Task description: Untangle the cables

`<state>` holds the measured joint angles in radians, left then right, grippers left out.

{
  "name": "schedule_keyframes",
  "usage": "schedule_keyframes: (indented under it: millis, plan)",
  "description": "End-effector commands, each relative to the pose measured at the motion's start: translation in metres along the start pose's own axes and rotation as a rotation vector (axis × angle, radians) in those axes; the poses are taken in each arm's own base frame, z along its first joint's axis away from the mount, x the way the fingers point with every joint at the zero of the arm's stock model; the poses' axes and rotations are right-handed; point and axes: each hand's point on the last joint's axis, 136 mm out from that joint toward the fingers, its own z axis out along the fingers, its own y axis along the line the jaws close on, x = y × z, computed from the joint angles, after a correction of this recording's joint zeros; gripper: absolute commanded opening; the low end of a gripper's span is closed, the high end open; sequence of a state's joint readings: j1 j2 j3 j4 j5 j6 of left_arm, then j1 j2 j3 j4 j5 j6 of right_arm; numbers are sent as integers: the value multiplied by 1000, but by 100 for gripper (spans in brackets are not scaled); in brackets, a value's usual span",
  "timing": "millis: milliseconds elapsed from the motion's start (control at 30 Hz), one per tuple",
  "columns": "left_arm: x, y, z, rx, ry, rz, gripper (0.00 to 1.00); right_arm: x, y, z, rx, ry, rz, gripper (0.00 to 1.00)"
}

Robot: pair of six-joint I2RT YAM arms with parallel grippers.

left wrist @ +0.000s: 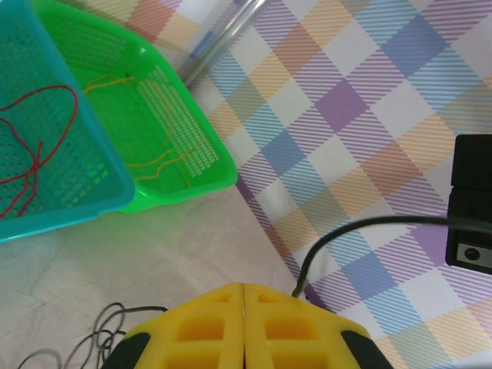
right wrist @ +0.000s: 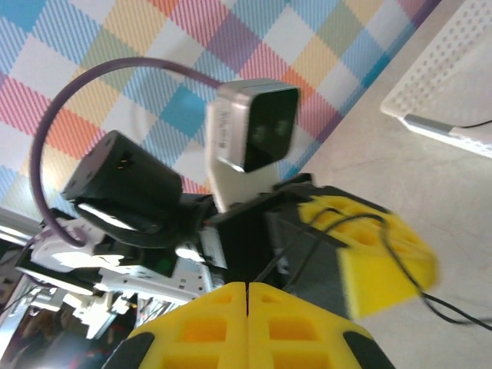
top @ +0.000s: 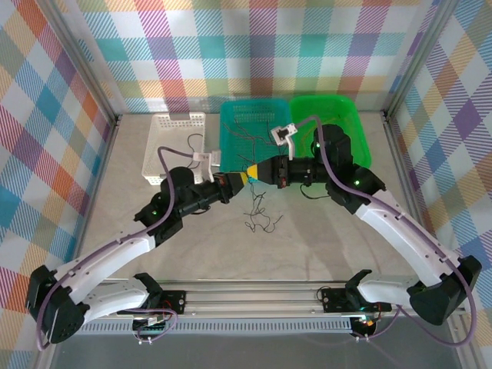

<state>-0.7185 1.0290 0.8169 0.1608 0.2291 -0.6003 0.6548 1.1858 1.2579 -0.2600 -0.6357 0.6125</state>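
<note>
Yellow-padded left gripper and right gripper are meeting nose to nose above the table, both clamped tight. The right is pinching a black cable; the left's hold is unclear. A black tangle is lying beneath. Red cables are sitting in the teal basket, yellow-orange cables in the green basket.

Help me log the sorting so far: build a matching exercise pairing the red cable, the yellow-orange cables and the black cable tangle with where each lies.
Things:
1. red cable
2. yellow-orange cables
3. black cable tangle

Places:
A. on the table
B. in the teal basket
C. in the green basket

Pairs: 1-B, 2-C, 3-A
</note>
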Motion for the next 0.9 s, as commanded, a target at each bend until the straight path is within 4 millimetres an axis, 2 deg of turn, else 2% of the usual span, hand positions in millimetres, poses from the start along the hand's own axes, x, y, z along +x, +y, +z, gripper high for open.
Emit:
schedule_keyframes:
  millis: [0,33,133,167,233,333,500,667,867]
  plan:
    - [-24,-8,-21,-41,-64,17,0,8,-16,-7,75,-20,-43,4]
    - [-28,-9,-25,-45,-71,4,0,10,-22,-7,98,-25,-50,11]
    - [-37,-10,-32,-65,-68,-36,0,17,-43,-14,183,-50,-55,50]
    - [-41,-10,-34,-69,-69,-49,0,20,-50,-17,209,-59,-54,58]
    - [-51,-13,-39,-82,-74,-67,0,28,-62,-20,241,-62,-67,65]
    - [-66,-15,-45,-102,-91,-96,0,47,-85,-18,286,-27,-93,70]
    - [-81,-20,-49,-120,-109,-131,0,81,-112,3,213,13,-71,72]
    - [-88,-26,-48,-105,-126,-166,0,96,-123,30,153,-22,-96,73]
    - [-91,-26,-49,-106,-142,-183,0,99,-121,71,119,-12,-112,73]
